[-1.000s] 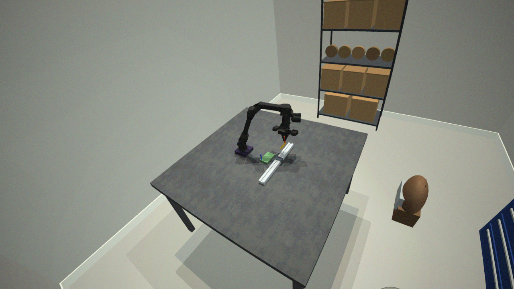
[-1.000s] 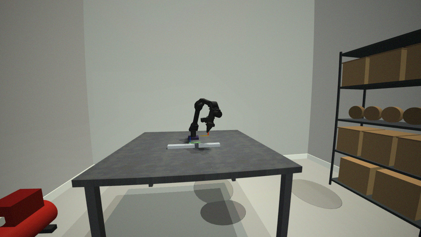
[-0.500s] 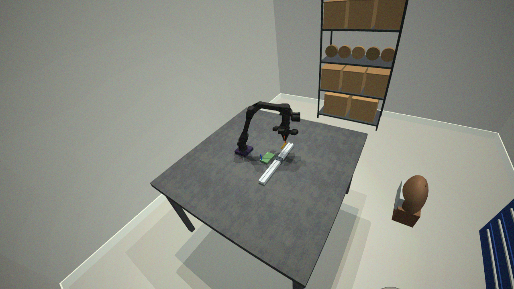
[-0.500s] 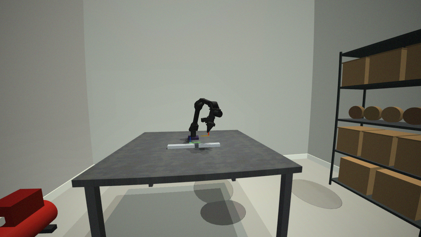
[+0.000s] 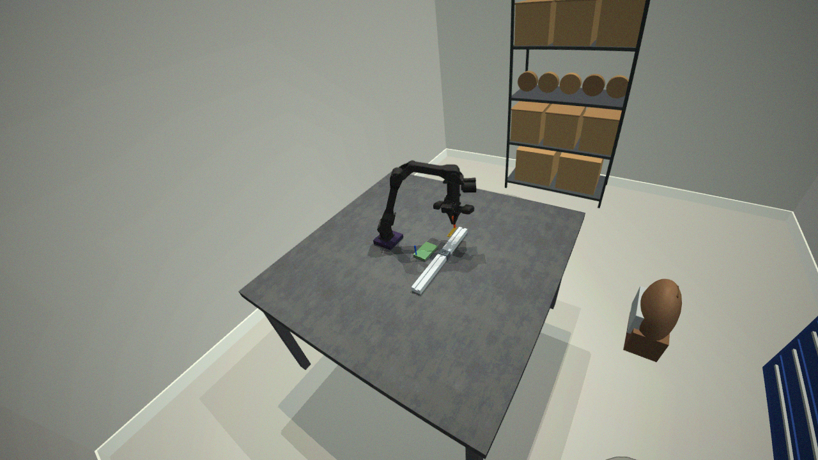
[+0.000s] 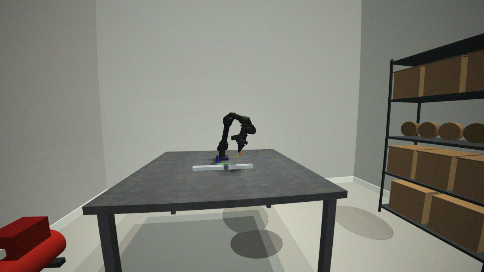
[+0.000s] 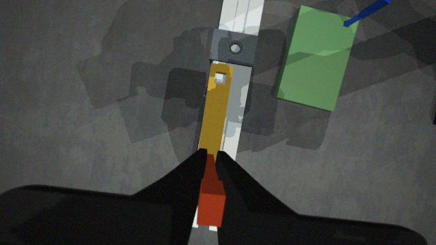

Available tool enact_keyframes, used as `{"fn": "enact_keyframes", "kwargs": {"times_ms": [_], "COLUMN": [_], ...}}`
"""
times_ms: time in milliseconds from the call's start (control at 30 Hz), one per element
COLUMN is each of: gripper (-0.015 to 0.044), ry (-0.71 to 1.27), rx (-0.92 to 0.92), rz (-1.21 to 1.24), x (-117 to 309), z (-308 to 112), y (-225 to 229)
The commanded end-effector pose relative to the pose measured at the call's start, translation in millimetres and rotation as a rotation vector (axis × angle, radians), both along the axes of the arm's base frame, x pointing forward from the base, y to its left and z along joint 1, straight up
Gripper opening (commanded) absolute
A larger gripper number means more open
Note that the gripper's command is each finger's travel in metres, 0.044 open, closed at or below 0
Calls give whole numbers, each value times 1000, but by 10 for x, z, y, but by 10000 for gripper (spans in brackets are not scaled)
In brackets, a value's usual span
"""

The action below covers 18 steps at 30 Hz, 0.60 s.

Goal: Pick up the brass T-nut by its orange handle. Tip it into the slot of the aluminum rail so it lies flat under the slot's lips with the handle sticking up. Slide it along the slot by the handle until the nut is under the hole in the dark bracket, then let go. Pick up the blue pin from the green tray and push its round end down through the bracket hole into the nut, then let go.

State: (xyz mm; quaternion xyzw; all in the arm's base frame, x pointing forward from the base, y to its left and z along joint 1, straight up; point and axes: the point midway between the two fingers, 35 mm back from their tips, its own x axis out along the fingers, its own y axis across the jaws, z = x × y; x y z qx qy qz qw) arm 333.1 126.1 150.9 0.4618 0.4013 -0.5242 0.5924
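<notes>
Gripping orange handle point(image 5: 454, 226) point(image 6: 239, 153) point(image 7: 211, 209), jaws point(image 5: 453, 222) point(image 6: 239, 151) nearly closed; blue pin point(image 5: 415, 250) point(image 6: 218, 160) point(image 7: 368, 13) standing tilted in green tray point(image 5: 425, 251) point(image 6: 224, 163) point(image 7: 315, 64).

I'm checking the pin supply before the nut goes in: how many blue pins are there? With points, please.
1. The pin point(image 5: 415, 250) point(image 6: 218, 159) point(image 7: 367, 13) stands at one corner of the green tray point(image 5: 425, 251) point(image 6: 224, 163) point(image 7: 315, 61). I see no others.

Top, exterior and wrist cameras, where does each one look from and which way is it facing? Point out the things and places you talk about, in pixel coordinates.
Top: high off one table corner, looking down across the table point(image 5: 365, 320) point(image 6: 216, 184); whole arm point(image 5: 422, 167) point(image 6: 224, 133).
Exterior: facing the table's near edge, slightly above; whole arm.
Wrist: on the arm, looking past the gripper point(image 5: 453, 222) point(image 6: 239, 151) point(image 7: 212, 152); fingers only.
Top and exterior share the shelf point(image 5: 572, 49) point(image 6: 387, 135).
</notes>
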Motion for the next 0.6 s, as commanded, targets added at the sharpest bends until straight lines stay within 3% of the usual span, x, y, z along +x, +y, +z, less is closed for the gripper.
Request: {"fn": "enact_keyframes", "kwargs": {"times_ms": [0, 567], "gripper": [-150, -150], "ry": [-17, -72], "rx": [-4, -11], "rz": [-5, 1], "x": [-7, -25], "z": [-3, -20], "y": [-3, 10]}}
